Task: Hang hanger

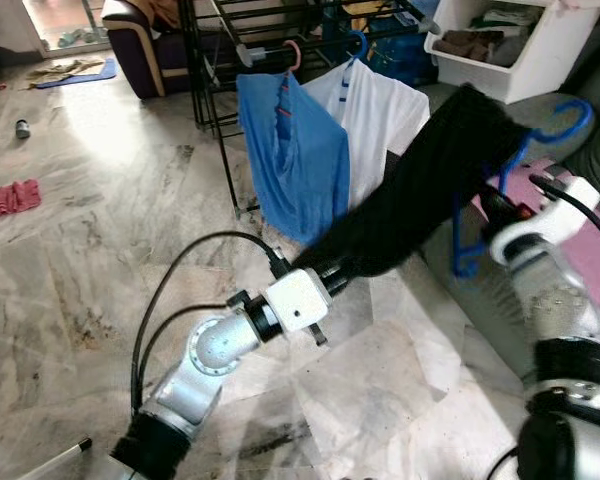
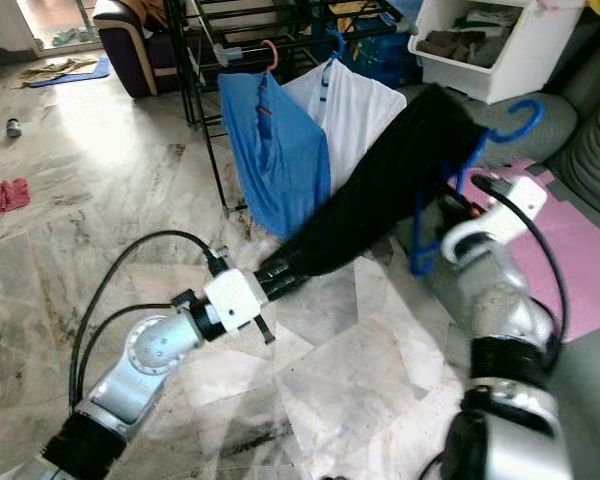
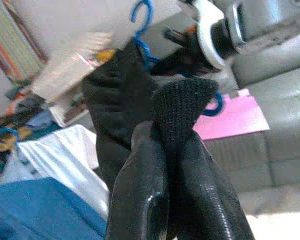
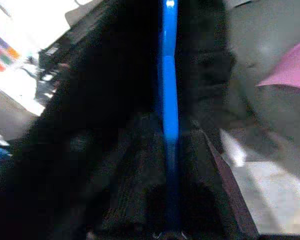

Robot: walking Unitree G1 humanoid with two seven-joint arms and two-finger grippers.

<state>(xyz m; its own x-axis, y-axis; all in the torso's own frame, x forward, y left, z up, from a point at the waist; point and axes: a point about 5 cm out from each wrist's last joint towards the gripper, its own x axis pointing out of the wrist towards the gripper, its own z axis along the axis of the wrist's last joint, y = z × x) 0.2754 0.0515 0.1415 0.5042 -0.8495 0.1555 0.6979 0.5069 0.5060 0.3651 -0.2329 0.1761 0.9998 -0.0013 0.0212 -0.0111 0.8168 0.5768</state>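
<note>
A black garment (image 1: 420, 185) hangs on a blue plastic hanger (image 1: 480, 225) and stretches slantwise between my two arms. My left gripper (image 1: 325, 275) is shut on the garment's lower end; in the left wrist view the black cloth (image 3: 177, 100) is pinched between the fingers (image 3: 140, 195). My right gripper (image 1: 490, 210) is shut on the blue hanger's bar (image 4: 169, 90), with the hook (image 1: 578, 118) up at the right. Behind stands a black drying rack (image 1: 215, 80) carrying a blue shirt (image 1: 295, 160) and a white shirt (image 1: 380, 115) on hangers.
A grey sofa (image 2: 590, 150) with a pink foam mat (image 2: 580, 240) lies at the right. A white bin (image 1: 510, 40) of clothes stands behind it. A dark armchair (image 1: 140, 40) is at the back left. A red rag (image 1: 10, 198) lies on the marble floor.
</note>
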